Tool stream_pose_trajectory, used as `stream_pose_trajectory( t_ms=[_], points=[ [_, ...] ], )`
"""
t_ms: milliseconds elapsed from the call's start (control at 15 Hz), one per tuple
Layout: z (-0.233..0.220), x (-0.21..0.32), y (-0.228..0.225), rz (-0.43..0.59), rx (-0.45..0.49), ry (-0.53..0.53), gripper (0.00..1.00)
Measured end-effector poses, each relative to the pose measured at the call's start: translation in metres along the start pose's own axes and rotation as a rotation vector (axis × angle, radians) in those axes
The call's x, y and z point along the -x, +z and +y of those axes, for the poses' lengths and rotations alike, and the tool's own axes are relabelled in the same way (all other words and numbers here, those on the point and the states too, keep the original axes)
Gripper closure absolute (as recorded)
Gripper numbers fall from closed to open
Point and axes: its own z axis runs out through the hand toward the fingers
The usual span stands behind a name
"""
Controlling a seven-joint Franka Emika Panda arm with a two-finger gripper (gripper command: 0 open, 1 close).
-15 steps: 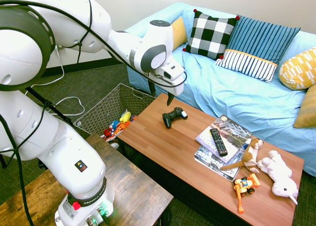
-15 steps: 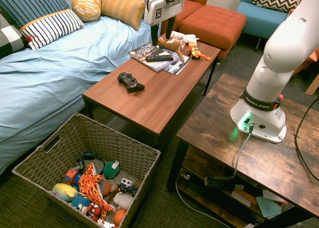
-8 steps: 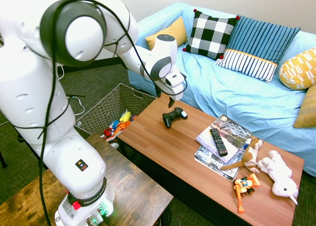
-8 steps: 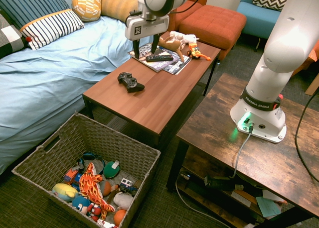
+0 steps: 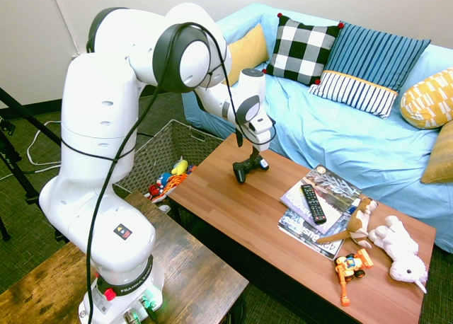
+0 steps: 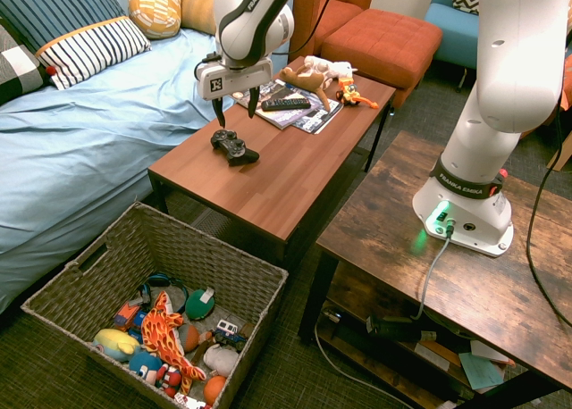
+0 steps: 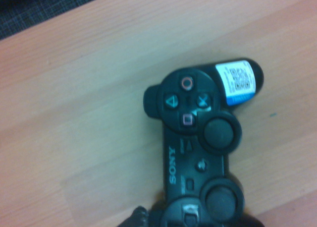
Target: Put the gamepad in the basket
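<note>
Second exterior view shows the black gamepad (image 6: 235, 147) lying on the reddish-brown tabletop (image 6: 259, 177), nothing gripping it. Just above it hangs the tool (image 6: 237, 114), its two dark fingers spread wide and empty. Beyond, on the same tabletop, a black remote (image 6: 286, 104) rests on magazines (image 6: 315, 119), near a brown plush toy (image 6: 308, 80) and an orange toy vehicle (image 6: 355, 95). Below the tabletop's near end stands the woven basket (image 6: 214, 259), holding mixed toys. Wrist view shows a QR sticker (image 7: 239, 81) on one gamepad handle.
</note>
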Motion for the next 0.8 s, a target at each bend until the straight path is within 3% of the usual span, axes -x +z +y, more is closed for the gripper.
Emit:
stream_pose_trajectory(
  t_ms=[800],
  points=[
    [-0.042,-0.017,0.081,-0.024,0.099,0.015,0.00]
  ],
)
